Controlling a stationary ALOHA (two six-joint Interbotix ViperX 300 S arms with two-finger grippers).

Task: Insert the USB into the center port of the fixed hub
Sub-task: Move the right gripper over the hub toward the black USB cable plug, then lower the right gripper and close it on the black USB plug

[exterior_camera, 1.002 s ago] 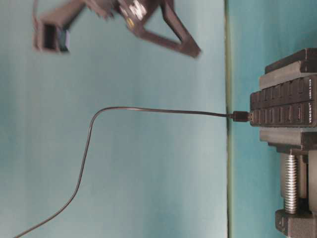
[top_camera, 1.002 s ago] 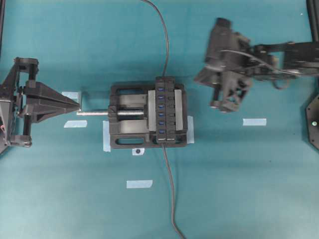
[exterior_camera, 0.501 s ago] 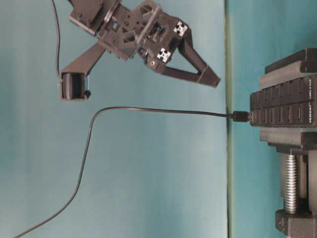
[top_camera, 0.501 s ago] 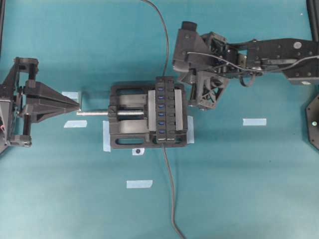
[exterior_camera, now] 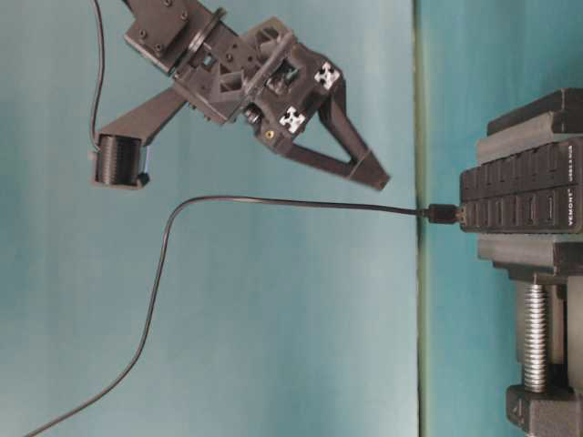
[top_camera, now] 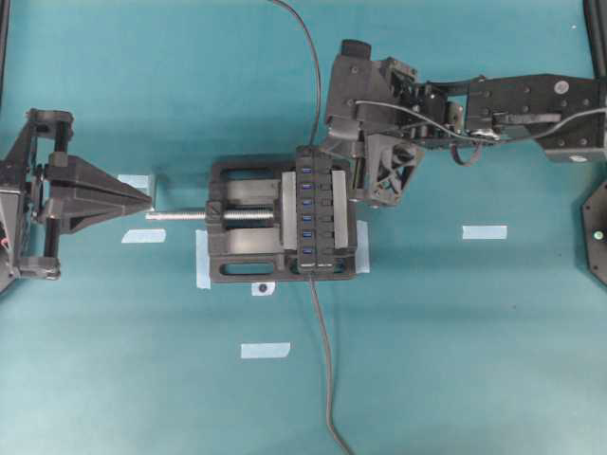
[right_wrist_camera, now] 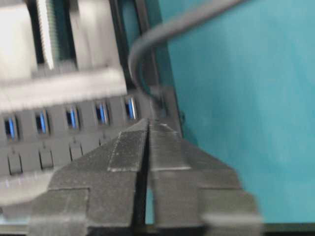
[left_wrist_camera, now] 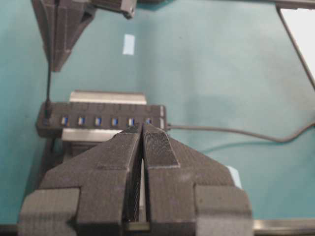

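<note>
Approach step: right claw (right_wrist_camera: 147, 123), tips together, empty, near small black USB plug (right_wrist_camera: 158, 101); next, open and grasp.

The left claw (left_wrist_camera: 142, 129), jaws pressed together, points at the fixed hub (left_wrist_camera: 101, 119).

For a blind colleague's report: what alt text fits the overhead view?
A black hub with blue ports sits clamped in a vise mid-table, the right gripper at its far end. The left gripper waits by the vise screw.
</note>
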